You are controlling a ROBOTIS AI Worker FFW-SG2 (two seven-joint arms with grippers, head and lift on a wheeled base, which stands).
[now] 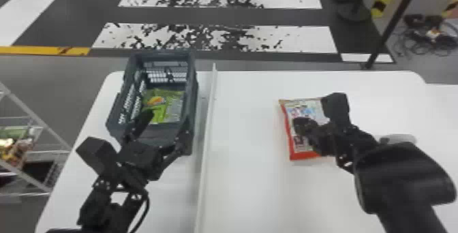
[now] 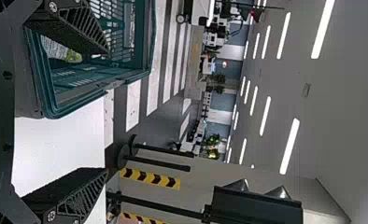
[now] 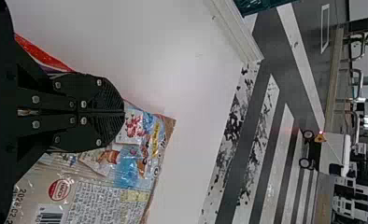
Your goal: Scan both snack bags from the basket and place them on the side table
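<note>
And the right hand [image 3: 124,112] is closed over the red bag [image 1: 306,107] on the table [image 1: 245,130], no telling if it grips; the green bag [image 1: 167,108] lies in the basket [image 1: 193,92], just ahead of the wide-open left hand [image 2: 107,111], the nearer one

In front of you is a white table [image 1: 245,195] with rounded far corners. On its left part you have the dark basket [image 1: 193,113], with a raised white strip [image 1: 208,120] just beside it, running lengthwise. On your right there's the red-edged snack bag [image 1: 291,152]; whether it rests fully on the tabletop, you can't tell
</note>
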